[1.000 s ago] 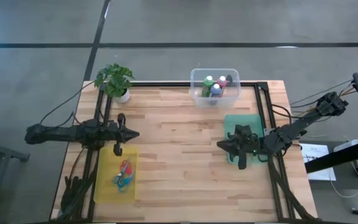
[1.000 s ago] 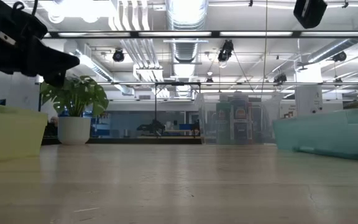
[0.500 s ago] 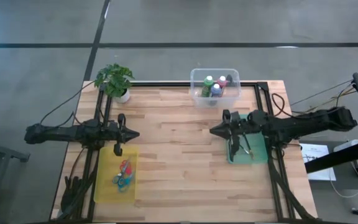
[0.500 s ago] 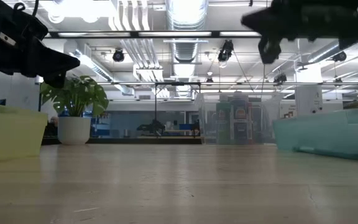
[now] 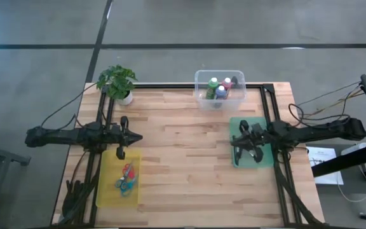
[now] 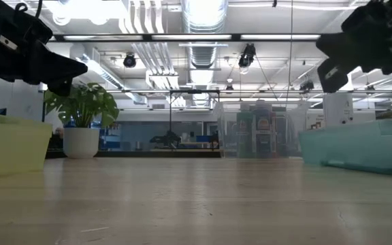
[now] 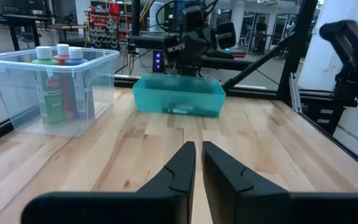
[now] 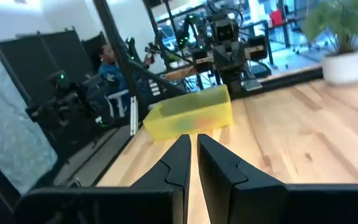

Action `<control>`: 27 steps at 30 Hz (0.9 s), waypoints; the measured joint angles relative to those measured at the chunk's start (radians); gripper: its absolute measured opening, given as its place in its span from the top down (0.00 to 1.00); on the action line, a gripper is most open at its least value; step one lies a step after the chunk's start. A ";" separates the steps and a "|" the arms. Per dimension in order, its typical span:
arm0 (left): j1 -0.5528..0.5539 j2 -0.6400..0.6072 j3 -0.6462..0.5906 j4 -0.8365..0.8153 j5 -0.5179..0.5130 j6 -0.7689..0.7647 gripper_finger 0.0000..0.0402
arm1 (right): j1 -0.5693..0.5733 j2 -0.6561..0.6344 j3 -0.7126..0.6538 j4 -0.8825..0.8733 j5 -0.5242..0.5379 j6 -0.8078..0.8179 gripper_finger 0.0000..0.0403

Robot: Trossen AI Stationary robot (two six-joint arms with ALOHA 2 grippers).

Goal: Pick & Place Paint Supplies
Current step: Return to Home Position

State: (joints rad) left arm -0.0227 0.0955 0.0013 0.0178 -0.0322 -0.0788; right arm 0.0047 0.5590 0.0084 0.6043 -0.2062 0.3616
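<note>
Green, pink and blue white-capped paint bottles [image 5: 220,88] stand upright in a clear bin [image 5: 201,95] at the table's far edge, and they also show in the left wrist view [image 7: 58,78]. Red and blue scissors [image 5: 126,176] lie in the yellow tray [image 5: 104,187]. A thin pale thing [image 7: 179,111] lies in the teal tray [image 5: 265,160]; what it is I cannot tell. My right gripper [image 5: 235,143] hovers shut over the teal tray's left side, empty. My left gripper [image 5: 136,137] hangs shut above the table, just beyond the yellow tray's far end.
A potted green plant [image 5: 117,83] stands at the far left corner. Black frame rails [image 5: 269,108] run along the table's sides. Bare wood [image 5: 183,159] lies between the two trays. In the right wrist view a person [image 8: 107,68] sits beyond the table.
My right arm has come down from a tucked pose at the teal tray and reached out toward the table's middle. It has then drawn back toward the right edge, and its gripper now hovers over the tray's left side. My left arm has kept still.
</note>
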 joint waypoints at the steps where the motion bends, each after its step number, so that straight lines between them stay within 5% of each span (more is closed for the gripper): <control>1: 0.000 0.000 0.000 0.000 0.000 0.000 0.90 | 0.010 -0.031 0.000 -0.027 0.004 -0.027 0.93; 8: 0.000 0.000 0.000 0.000 0.000 0.000 0.90 | 0.068 -0.238 0.000 -0.240 0.173 -0.279 0.93; 14: 0.000 0.000 0.000 0.000 0.000 0.000 0.90 | 0.070 -0.456 0.000 -0.557 0.365 -0.247 0.93; 18: -0.001 0.003 0.000 0.000 0.000 0.000 0.90 | 0.069 -0.559 0.000 -0.562 0.371 -0.215 0.93; 27: -0.001 0.010 0.000 0.000 0.000 0.000 0.90 | 0.069 -0.534 0.000 -0.496 0.367 -0.143 0.93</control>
State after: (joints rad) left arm -0.0233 0.1057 0.0013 0.0177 -0.0325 -0.0788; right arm 0.0742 0.0251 0.0082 0.1080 0.1604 0.2191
